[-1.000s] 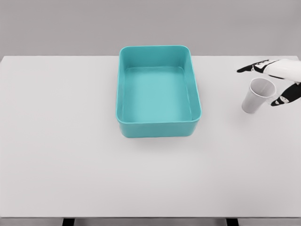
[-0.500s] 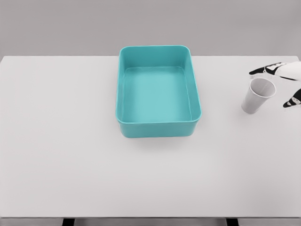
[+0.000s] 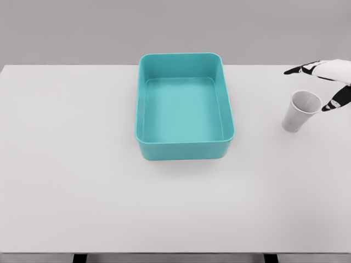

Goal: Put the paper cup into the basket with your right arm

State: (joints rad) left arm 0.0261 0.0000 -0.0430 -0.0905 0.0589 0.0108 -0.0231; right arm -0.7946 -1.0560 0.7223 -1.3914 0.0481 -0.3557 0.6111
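The paper cup is seen standing on the white desk, close to the right edge and nearer the far edge than the front, its open mouth tipped up and toward the right. It is untouched: a gap shows all round it. The right hand is held just beside and above the cup, coming in from the right edge of the view, fingers spread and holding nothing. One black fingertip is pointed leftward past the cup's far side; another is hung just right of the rim, near it but apart. The teal basket is set at the middle of the desk toward the far edge, well apart from the cup, on the cup's left. Its rounded walls are upright and its floor is shown bare. Only the wrist end of the right arm is caught in view
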